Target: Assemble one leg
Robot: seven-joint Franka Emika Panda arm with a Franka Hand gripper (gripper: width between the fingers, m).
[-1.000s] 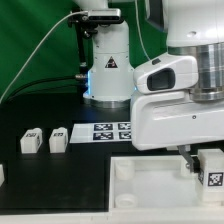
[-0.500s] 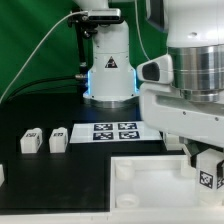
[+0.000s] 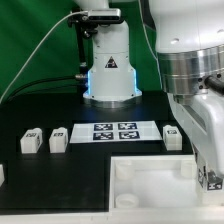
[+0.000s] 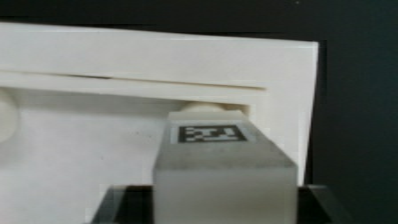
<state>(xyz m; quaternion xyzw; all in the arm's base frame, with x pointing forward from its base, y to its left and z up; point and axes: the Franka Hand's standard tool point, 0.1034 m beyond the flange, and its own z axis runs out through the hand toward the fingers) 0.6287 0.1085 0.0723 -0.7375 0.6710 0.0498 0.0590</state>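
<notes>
My gripper (image 4: 221, 204) is shut on a leg (image 4: 217, 150), a small white block with a black-and-white tag on its face. Dark fingers (image 4: 135, 206) press its two sides. The leg's lower end stands in the corner socket of the large white panel (image 4: 125, 60). In the exterior view the gripper (image 3: 207, 176) is at the lower right, over the panel's (image 3: 150, 190) right side. Only part of the held leg (image 3: 212, 181) shows there. Three loose legs lie on the black table: two at the exterior view's left (image 3: 31, 141) (image 3: 58, 138) and one at its right (image 3: 172, 137).
The marker board (image 3: 115, 131) lies between the loose legs, in front of the arm's base (image 3: 108, 70). The panel has a round corner socket (image 3: 122, 169). A white part's edge (image 3: 2, 173) shows at the far left. My arm's big white body fills the exterior view's right.
My arm has swung toward the exterior view's right and moved its bulk out of the way, uncovering the right loose leg. The held leg has barely shifted over the panel.
</notes>
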